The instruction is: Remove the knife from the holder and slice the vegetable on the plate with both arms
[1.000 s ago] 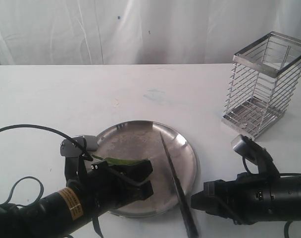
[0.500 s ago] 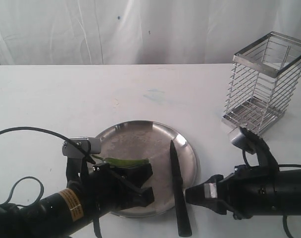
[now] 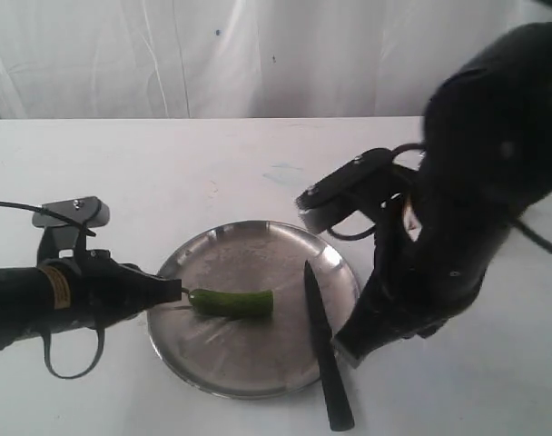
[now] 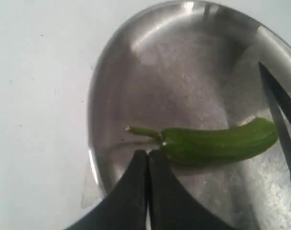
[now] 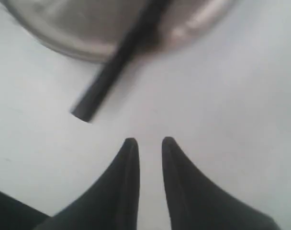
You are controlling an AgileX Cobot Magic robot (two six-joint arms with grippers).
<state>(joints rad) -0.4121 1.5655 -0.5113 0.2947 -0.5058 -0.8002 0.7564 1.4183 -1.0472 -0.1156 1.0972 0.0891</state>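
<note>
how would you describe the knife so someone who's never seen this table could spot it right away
Find the round shallow stainless-steel plate in the middle of the white table. The slim all-black kitchen knife lies across its rim on the right arm's side, pointed blade on the plate, handle on the table. Unlike the small glossy green chili pepper beside it, it is straight, dark and free of either claw.

The round steel plate (image 3: 223, 367) sits on the white counter (image 3: 167, 173), its dull surface scuffed. A small glossy green chili (image 3: 231, 302) lies flat across the plate's middle, thin stem toward the left arm's side. Just beside it the slim all-black knife (image 3: 324, 348) lies flat, untouched by either arm, pointed blade on the plate near the chili's blunt end, handle sticking out over the rim onto the counter.
</note>
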